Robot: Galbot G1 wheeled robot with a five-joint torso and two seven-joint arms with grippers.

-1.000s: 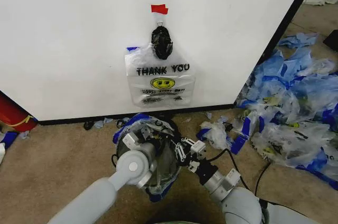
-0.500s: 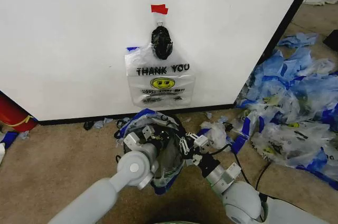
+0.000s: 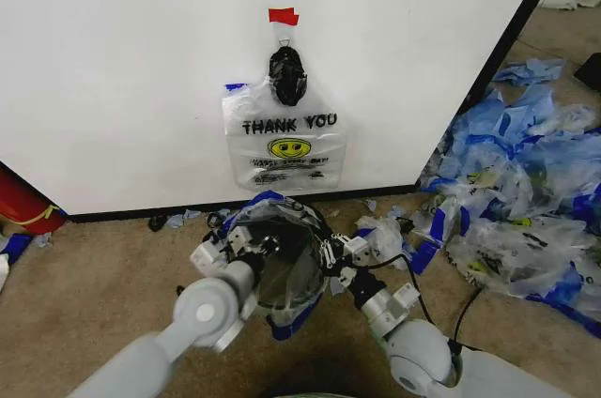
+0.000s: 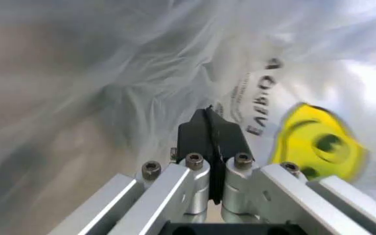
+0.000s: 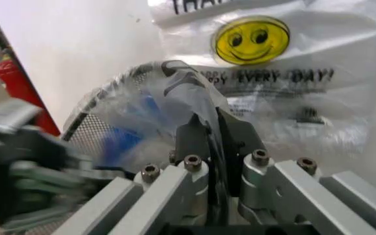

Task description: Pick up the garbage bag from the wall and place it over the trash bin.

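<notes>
Clear garbage bag (image 3: 286, 147) with black lettering, yellow smiley; white wall (image 3: 122, 69); black mesh trash bin (image 3: 286, 267).

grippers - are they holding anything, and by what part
Only the right is shut on the garbage bag over the trash bin: the right gripper pinches its film at the rim; the left gripper is shut empty.

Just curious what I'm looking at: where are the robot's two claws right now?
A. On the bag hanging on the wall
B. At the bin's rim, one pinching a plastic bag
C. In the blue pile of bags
B: the right claw is shut on the bag at the bin rim; the left claw is shut empty.
</notes>
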